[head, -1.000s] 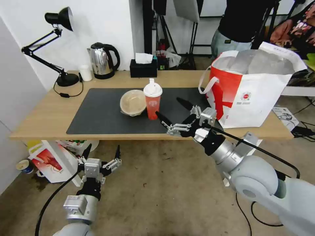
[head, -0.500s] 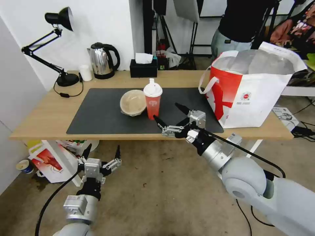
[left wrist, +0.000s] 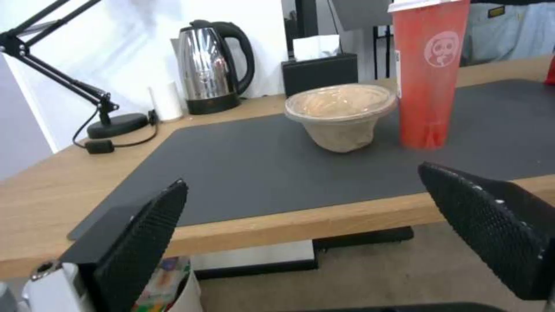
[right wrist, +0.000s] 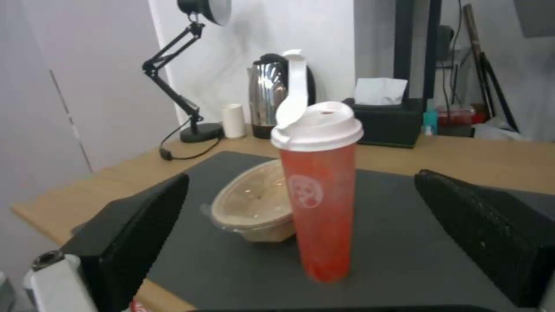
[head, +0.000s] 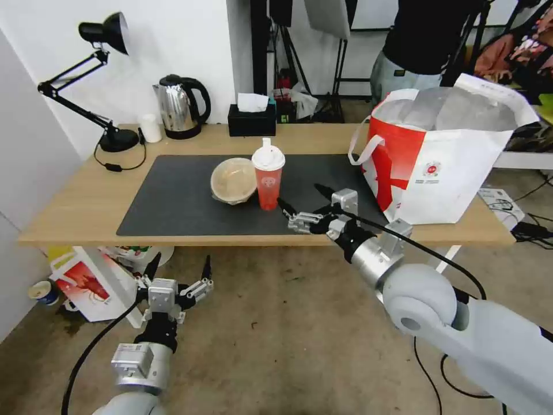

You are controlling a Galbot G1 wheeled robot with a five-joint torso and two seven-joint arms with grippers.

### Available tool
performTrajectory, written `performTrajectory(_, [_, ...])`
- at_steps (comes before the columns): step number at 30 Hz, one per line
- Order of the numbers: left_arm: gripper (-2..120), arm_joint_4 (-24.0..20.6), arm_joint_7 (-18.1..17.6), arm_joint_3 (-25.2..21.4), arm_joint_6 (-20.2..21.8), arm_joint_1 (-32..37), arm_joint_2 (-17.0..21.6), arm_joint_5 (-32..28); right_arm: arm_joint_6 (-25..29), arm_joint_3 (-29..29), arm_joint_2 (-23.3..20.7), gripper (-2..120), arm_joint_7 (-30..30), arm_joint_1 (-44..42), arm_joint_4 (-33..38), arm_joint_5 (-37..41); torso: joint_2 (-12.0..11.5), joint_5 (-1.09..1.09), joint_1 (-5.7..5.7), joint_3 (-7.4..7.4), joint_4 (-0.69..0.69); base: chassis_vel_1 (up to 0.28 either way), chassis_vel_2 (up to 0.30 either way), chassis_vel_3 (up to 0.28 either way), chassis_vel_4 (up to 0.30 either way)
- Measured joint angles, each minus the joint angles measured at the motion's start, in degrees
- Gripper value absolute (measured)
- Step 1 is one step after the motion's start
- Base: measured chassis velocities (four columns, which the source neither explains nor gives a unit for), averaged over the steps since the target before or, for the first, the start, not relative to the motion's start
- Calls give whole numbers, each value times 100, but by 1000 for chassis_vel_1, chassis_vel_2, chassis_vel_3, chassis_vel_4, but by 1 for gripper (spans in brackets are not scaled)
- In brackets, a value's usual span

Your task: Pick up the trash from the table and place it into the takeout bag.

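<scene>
On the dark mat of the table [head: 80, 202] stand a red drink cup [head: 268, 176] with a white lid and, touching its left side, a beige lidded container [head: 233, 180]. My right gripper [head: 303, 199] is open just right of the cup, at the mat's front edge, fingers pointing at it. In the right wrist view the cup [right wrist: 319, 186] stands centred between the fingers [right wrist: 133, 229], with the container [right wrist: 254, 208] behind it. The takeout bag [head: 443, 155] stands open at the table's right end. My left gripper [head: 178, 268] is held open in front of the table.
A desk lamp [head: 98, 80], kettle [head: 180, 106], small white cup [head: 151, 128] and black tissue box [head: 252, 118] line the table's back edge. A smaller crayfish-printed bag [head: 86, 285] stands on the floor under the table's left. A person [head: 420, 46] stands behind the bag.
My right gripper has drawn back from the bag, leftward and lower, and turned toward the red cup. The left arm, cup and container have not moved.
</scene>
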Motion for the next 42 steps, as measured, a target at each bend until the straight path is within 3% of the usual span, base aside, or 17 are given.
performTrajectory(24, [100, 0, 0, 0, 0, 0, 0, 0, -254, -938, 565, 100, -132, 1539, -1400, 628, 0, 0, 0, 0, 0, 0, 0, 0, 0])
performTrajectory(42, [100, 0, 0, 0, 0, 0, 0, 0, -388, -1389, 789, 100, -157, 2013, -1819, 825, 0, -1, 0, 0, 0, 0, 0, 0, 0])
